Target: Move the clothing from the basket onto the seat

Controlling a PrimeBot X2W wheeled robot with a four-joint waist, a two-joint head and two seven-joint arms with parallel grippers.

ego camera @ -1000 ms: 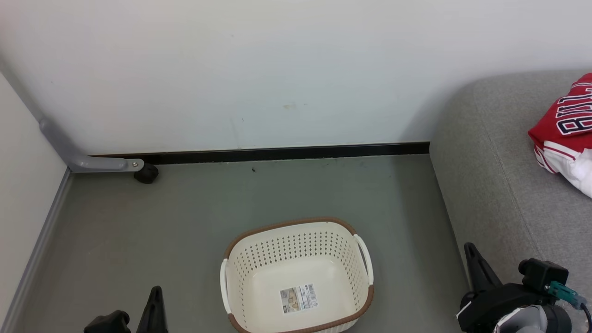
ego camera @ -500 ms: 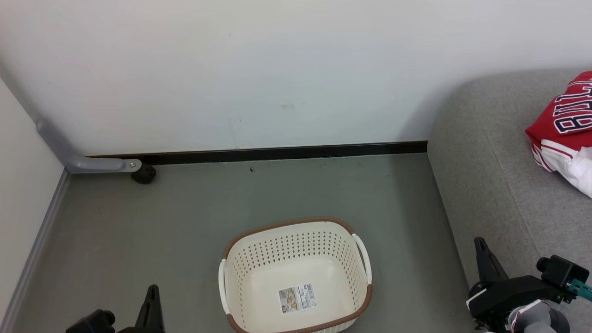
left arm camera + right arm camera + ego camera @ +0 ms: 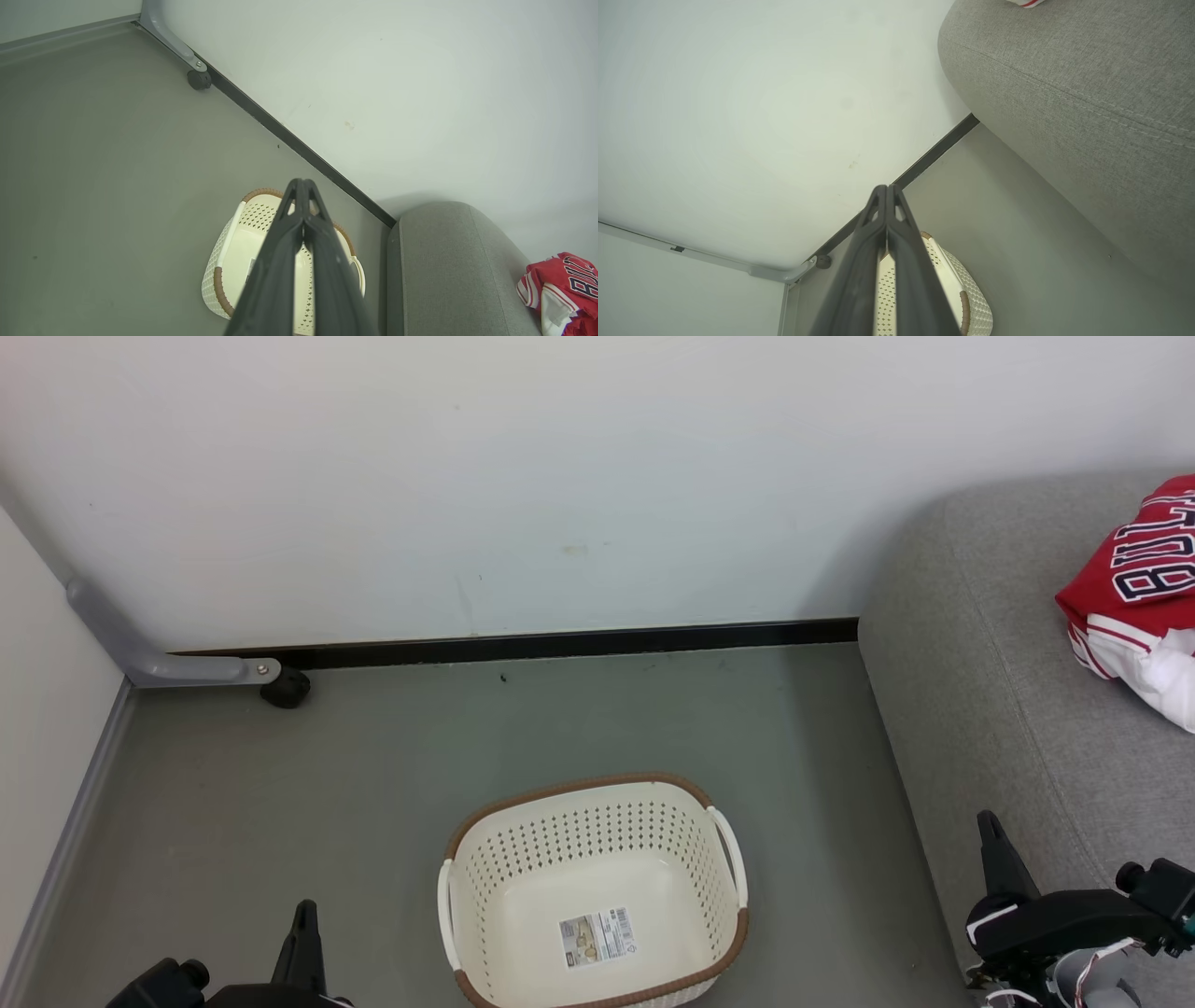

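Left pincer (image 3: pixel 301 184): fingers pressed flat together, nothing between them. Right pincer (image 3: pixel 886 189): likewise closed tight, holding nothing.

Count:
- Pincers, two.
- Basket (image 3: pixel 597 835), one.
- Seat (image 3: pixel 990 691), one.
- Clothing (image 3: pixel 1134 588), one heap. I make out a red jersey with black lettering and some white cloth under it. How many pieces are in the heap I cannot tell.
- Label (image 3: pixel 595 936), one, on the basket's bottom.

Where things lie:
- The basket stands upright on the floor (image 3: pixel 373 784), near, about the middle, its bottom in plain sight.
- The seat is on the right, running back to the far wall (image 3: pixel 560 476).
- The clothing lies on the seat, far right, well apart from the basket.

My arms:
- Both are low at the near edge of the head view, fingers pointing away toward the far wall.
- The left pincer is near left of the basket, over the floor.
- The right pincer is near right, by the seat's edge.
- The basket sits between the two, touching neither.
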